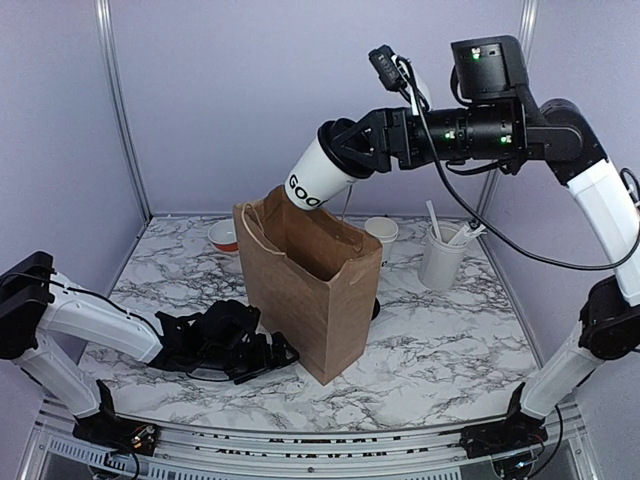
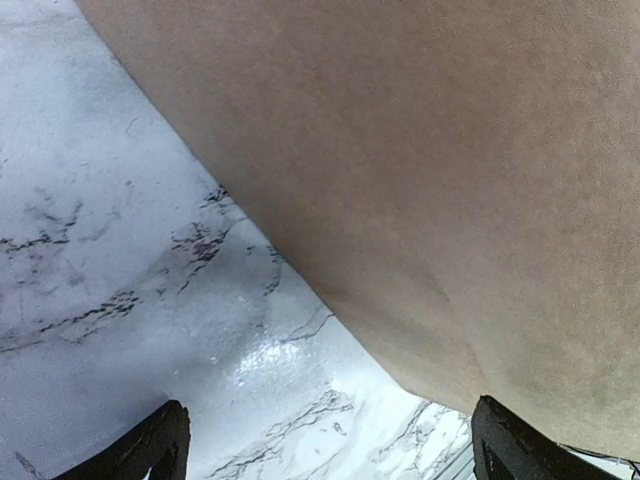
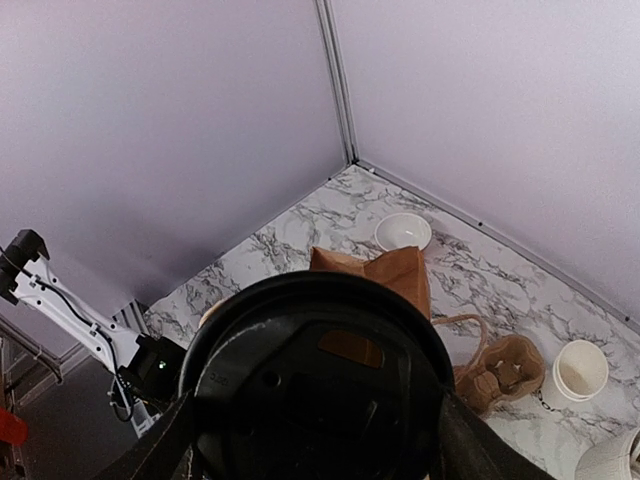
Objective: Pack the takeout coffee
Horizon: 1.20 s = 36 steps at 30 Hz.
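Two grippers are seen around an upright brown paper bag (image 1: 312, 292), which stands open-mouthed on the marble table (image 1: 455, 345). The takeout coffee (image 1: 318, 178) is held in the air above the bag's open mouth, tilted, with its base pointing down toward the bag's rear rim and its black lid end turned up and away from the bag. It is clamped at the lid end by the right gripper (image 1: 347, 158), whose jaws are set partly apart on either side of the cup. In the right wrist view the black lid (image 3: 315, 385) fills the lower frame, and the bag's top edge is seen just beyond it. Dark lettering is visible on the cup's white side.

The left gripper (image 1: 268, 356) is laid low on the table just beside the bag's lower left side, its jaws spread wide and nothing held. In the left wrist view the bag's brown wall is seen close ahead between the two dark fingertips (image 2: 150, 448); whether it is touched cannot be told.

Behind the bag to its left a small white bowl with an orange-red band (image 1: 224, 237) is set. Behind the bag to its right a small open white cup (image 1: 381, 233) is placed, and farther right of the bag a larger white cup of white utensils (image 1: 443, 256).
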{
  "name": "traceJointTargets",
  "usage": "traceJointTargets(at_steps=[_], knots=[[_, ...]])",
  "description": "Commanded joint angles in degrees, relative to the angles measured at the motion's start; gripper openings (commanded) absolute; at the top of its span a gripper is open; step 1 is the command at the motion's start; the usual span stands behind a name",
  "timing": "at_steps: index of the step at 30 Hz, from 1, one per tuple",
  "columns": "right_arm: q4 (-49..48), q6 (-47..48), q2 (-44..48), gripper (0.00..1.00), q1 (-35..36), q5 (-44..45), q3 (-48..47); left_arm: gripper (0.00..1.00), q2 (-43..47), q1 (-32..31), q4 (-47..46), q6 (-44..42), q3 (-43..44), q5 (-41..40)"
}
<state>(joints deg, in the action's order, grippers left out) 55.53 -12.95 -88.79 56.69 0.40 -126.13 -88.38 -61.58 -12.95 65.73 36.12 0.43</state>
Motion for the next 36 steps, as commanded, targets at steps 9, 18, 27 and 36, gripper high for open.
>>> traceJointTargets(at_steps=[9,18,27,36], knots=[[5.72,2.62,-9.97,0.64,1.49,2.84,-3.96,0.99,14.76,1.25,15.31,-2.84,-4.77,-6.83],[9.12,5.32,-19.48,0.64,0.6,5.9,-8.33,0.99,26.06,2.55,23.56,-4.78,-4.92,-11.04],[9.62,5.64,-22.84,0.64,-1.58,0.49,-6.15,0.99,32.8,5.5,27.83,-8.0,-3.4,-12.13],[9.94,5.11,-24.47,0.63,-1.58,-0.92,-2.55,0.99,33.29,8.16,28.14,-10.07,-2.99,-10.59]])
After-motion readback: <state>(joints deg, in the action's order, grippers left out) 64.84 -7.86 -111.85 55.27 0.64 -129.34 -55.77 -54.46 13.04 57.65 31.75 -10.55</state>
